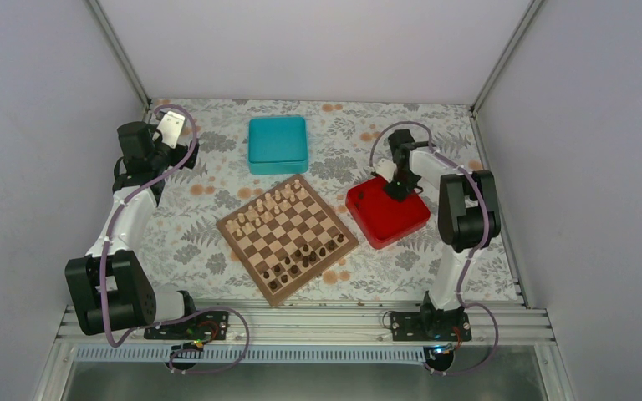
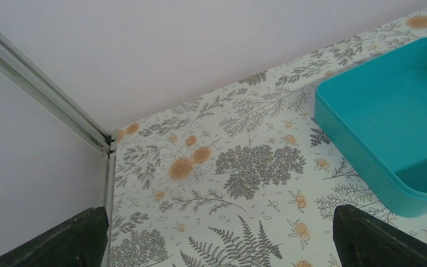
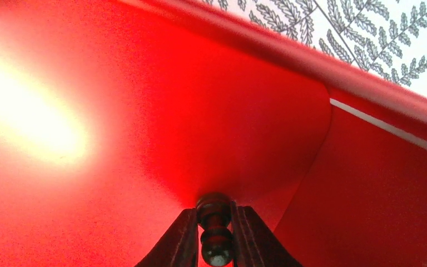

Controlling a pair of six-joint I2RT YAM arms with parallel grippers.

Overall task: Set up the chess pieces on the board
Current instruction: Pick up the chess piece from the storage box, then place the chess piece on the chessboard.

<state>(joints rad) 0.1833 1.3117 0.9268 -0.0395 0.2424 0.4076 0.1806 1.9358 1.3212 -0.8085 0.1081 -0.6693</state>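
The board (image 1: 287,238) lies at the table's middle, turned like a diamond. Pale pieces (image 1: 266,205) line its far-left side and dark chess pieces (image 1: 305,255) stand along its near-right side. My right gripper (image 1: 394,190) reaches down into the red tray (image 1: 387,211). In the right wrist view its fingers (image 3: 182,239) are shut on a dark chess piece (image 3: 215,228), a pawn lying on the red tray floor (image 3: 144,128). My left gripper (image 1: 167,135) hovers at the far left corner, open, with nothing between its fingertips (image 2: 83,236).
A teal box (image 1: 277,144) stands behind the board; its corner (image 2: 389,122) shows in the left wrist view. The enclosure walls meet at a metal post (image 2: 39,94) close to the left gripper. A metal rail (image 1: 301,322) runs along the near edge.
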